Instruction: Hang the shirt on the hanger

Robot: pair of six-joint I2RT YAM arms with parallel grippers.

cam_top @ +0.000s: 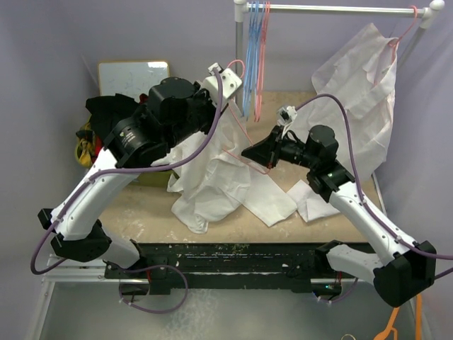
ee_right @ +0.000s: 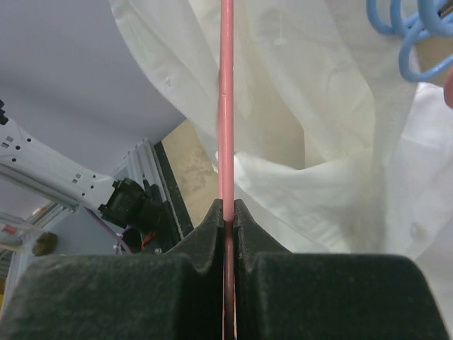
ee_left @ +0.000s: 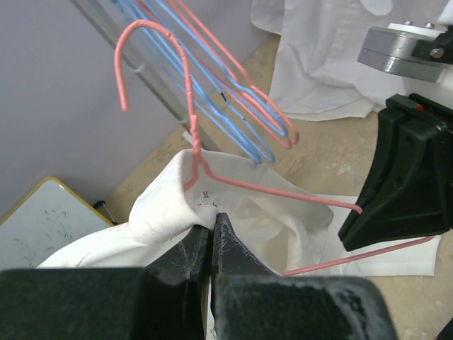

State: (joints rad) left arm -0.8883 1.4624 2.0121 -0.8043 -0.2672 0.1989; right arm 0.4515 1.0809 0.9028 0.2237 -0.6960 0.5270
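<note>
The white shirt (cam_top: 212, 180) hangs bunched from its collar down onto the table's middle. My left gripper (cam_top: 221, 99) is shut on the collar (ee_left: 163, 205) by the size label, its tips (ee_left: 211, 221) pinching the fabric. The pink-red hanger (ee_left: 283, 193) rises out of the collar with its hook (cam_top: 237, 67) free in the air. One hanger arm and the bottom wire run out over the open shirt to my right gripper (cam_top: 248, 152). My right gripper (ee_right: 228, 205) is shut on the hanger wire (ee_right: 226, 106). The hanger's other arm is hidden inside the shirt (ee_right: 304, 106).
A rack rod (cam_top: 340, 8) at the back holds several blue and pink hangers (cam_top: 255, 57), close behind the held hook, and another white shirt (cam_top: 361, 85) at the right. A whiteboard (cam_top: 131, 78) and black garment (cam_top: 106, 110) sit back left. An orange hanger (cam_top: 396, 322) lies bottom right.
</note>
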